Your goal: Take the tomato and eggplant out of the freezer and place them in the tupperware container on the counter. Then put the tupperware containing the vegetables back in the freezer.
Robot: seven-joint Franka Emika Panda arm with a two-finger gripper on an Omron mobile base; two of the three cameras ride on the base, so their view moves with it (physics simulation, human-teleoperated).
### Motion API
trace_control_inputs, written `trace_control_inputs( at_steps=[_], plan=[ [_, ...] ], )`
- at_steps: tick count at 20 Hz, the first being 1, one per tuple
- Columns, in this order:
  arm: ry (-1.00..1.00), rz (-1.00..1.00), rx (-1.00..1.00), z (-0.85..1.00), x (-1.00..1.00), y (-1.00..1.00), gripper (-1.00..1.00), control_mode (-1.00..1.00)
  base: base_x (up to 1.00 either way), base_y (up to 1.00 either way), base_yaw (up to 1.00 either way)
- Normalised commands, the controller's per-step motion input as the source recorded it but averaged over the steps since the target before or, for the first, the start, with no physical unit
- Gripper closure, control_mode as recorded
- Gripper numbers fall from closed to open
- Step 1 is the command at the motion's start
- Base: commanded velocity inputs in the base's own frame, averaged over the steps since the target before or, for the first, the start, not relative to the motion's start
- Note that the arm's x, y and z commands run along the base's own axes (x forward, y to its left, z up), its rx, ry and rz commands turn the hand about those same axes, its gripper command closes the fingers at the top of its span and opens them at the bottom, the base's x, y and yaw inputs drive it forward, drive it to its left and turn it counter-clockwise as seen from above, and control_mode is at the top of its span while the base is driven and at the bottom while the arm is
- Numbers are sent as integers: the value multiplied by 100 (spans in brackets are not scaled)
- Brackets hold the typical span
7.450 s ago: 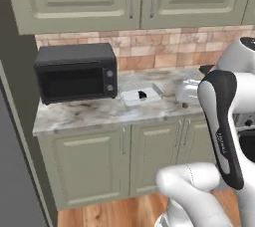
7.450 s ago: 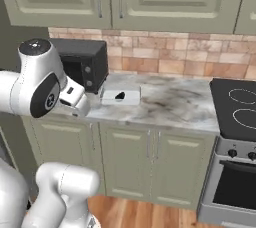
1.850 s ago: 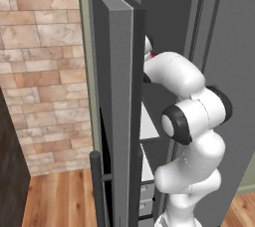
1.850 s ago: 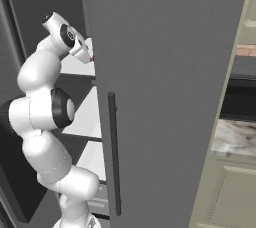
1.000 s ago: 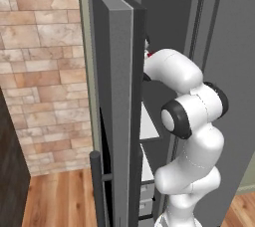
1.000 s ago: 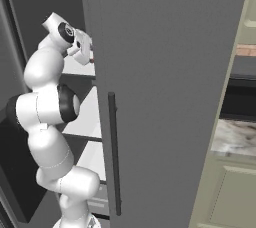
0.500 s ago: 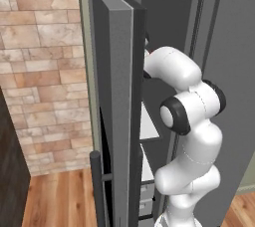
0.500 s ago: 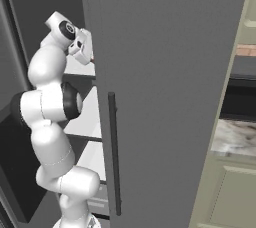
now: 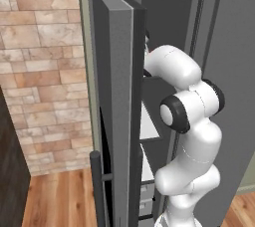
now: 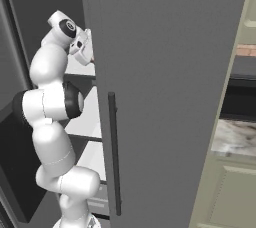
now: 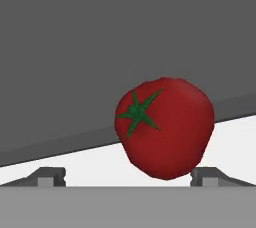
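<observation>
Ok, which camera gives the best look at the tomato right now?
The hand view: the tomato sits large and unobstructed on the white freezer shelf, just ahead of the open gripper, green stem facing the camera. In both base views the freezer door and the arm block the spot where it sits.

I am in a home kitchen, and it is a rendered one, not a real room. In front of me stands a tall dark grey freezer (image 10: 170, 97) with its thick door (image 9: 117, 121) open and a black bar handle (image 10: 114, 154), and inside I see white shelves (image 9: 148, 124) and lower drawers (image 9: 147, 198). On my left there is a brick wall (image 9: 42, 71) in warm brown tones, and below it a wooden plank floor (image 9: 57, 198). On my right I see a piece of a marble counter (image 10: 234, 137) above an olive-green panelled cabinet (image 10: 232, 192).
</observation>
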Motion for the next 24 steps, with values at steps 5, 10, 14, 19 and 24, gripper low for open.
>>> trace_control_inputs(
  at_steps=[5, 10, 14, 19, 24],
  plan=[
    [0, -11, 0, 0, -30, -24, -100, -100, 0, 0, 0],
    [0, -9, 0, 0, -13, -28, -100, -100, 0, 0, 0],
    [0, -6, 0, 0, 0, -19, -100, -100, 0, 0, 0],
    [0, -5, 0, 0, 0, -6, 100, -100, 0, 0, 0],
    [0, -4, 0, 0, -7, -12, 100, -100, 0, 0, 0]
  ],
)
